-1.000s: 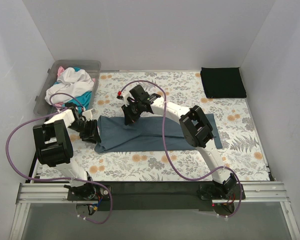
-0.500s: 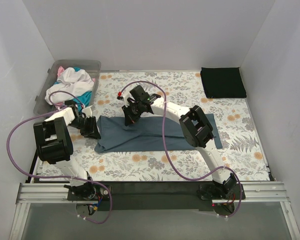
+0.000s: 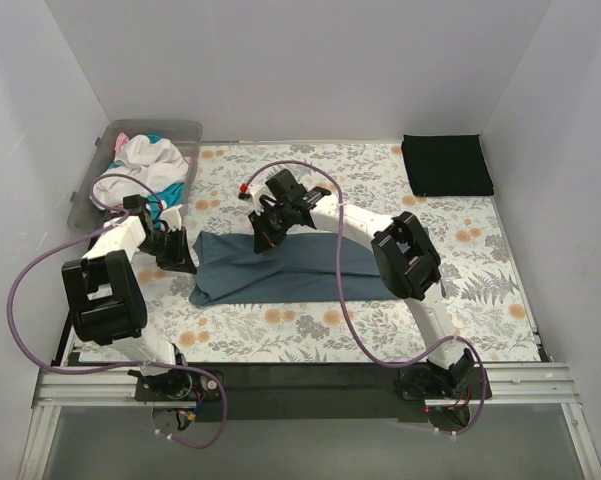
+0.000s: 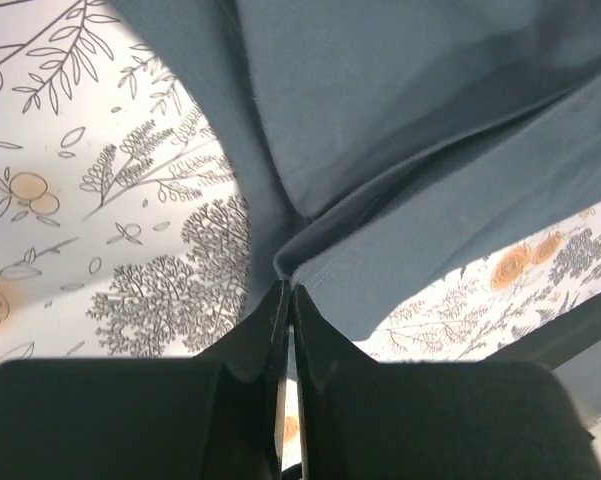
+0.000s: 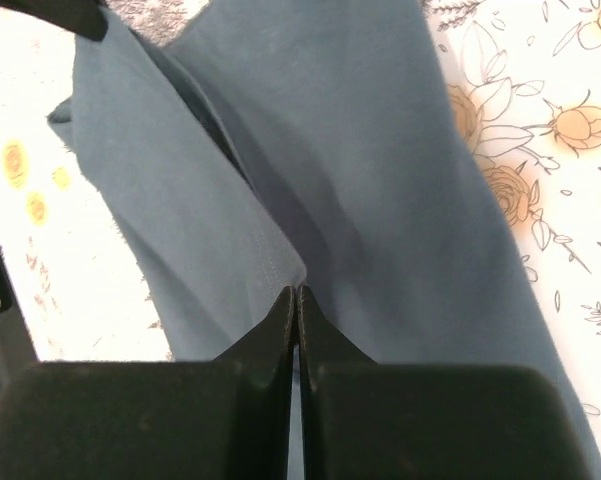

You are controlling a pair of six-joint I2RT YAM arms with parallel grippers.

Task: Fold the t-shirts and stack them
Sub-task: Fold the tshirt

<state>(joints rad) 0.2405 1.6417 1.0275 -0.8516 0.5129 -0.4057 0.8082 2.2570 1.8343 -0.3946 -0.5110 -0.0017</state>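
My left fingers (image 4: 252, 352) and right fingers (image 5: 265, 345) each pinch a thin edge of the blue-grey t-shirt (image 3: 300, 268), so I fear 1 uneven pull slips it free.

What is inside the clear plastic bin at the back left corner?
A white t-shirt on top, with teal cloth and pink cloth showing at its edges. Anything beneath is covered.

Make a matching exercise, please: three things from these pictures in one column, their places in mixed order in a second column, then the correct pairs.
Things:
1. blue-grey t-shirt
2. black t-shirt
3. clear bin

Places:
A. far left corner, holding crumpled shirts
B. middle of the table cloth
C. far right corner, folded

Pairs: 1-B, 2-C, 3-A
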